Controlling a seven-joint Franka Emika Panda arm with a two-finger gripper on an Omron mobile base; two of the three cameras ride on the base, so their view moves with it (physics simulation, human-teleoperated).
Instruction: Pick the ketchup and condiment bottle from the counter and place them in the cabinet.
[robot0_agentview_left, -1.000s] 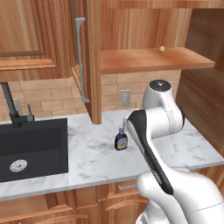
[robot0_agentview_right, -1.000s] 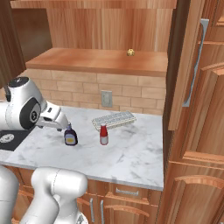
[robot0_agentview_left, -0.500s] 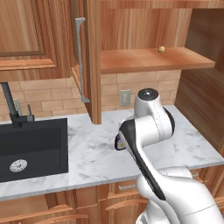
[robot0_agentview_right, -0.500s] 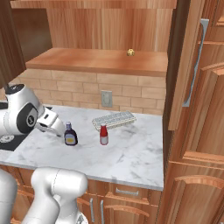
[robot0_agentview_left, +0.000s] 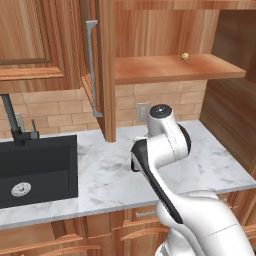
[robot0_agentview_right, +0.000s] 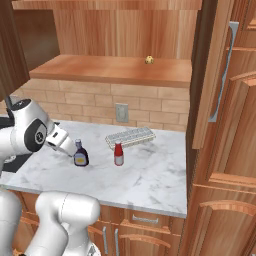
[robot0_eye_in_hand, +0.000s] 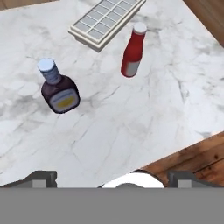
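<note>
The squat dark condiment bottle stands upright on the marbled counter, with the slim red ketchup upright a little to its right. My gripper hovers just left of the condiment bottle, close to its neck and apart from it. In the hand view the condiment bottle and the ketchup lie ahead of my gripper, whose fingertips are spread wide, open, with nothing between them. The cabinet above has its plank shelf exposed. In the left base view my arm hides both bottles.
A white ice tray lies behind the bottles near the brick wall. A small yellowish object sits on the shelf. The open cabinet door with its grey handle hangs over the counter. The black sink is at the left.
My arm has folded lower and brought the hand down beside the condiment bottle; in the left base view it now covers that bottle. Both bottles stand where they were.
</note>
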